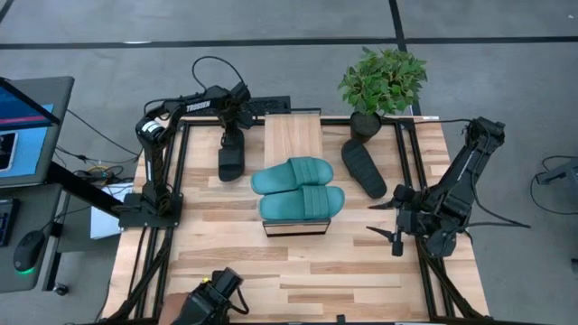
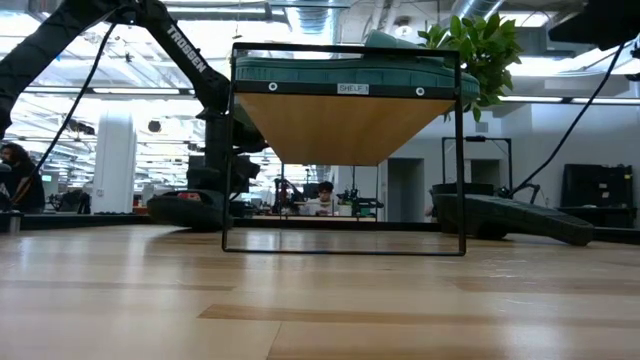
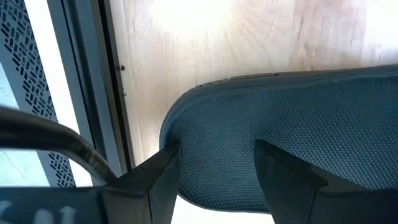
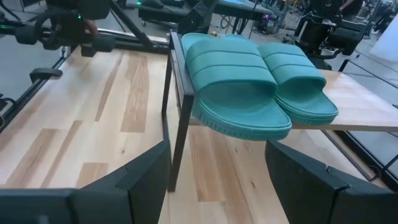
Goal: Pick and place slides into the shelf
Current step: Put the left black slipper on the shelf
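Teal slides (image 1: 300,188) on shelf (image 1: 293,135), left claw (image 1: 234,135) at black slide (image 1: 231,161)

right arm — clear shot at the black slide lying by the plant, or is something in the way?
Probably yes. The black slide lies flat on the table, right of the shelf, nothing on it. The right gripper is open, close by on the same side. The plant stands behind the slide, off the direct path.

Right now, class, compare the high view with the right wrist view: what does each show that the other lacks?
Only the high view shows the two black slides, the left gripper over one, and the potted plant. Only the right wrist view shows the shelf's dark leg. Both show two teal slides on the shelf.
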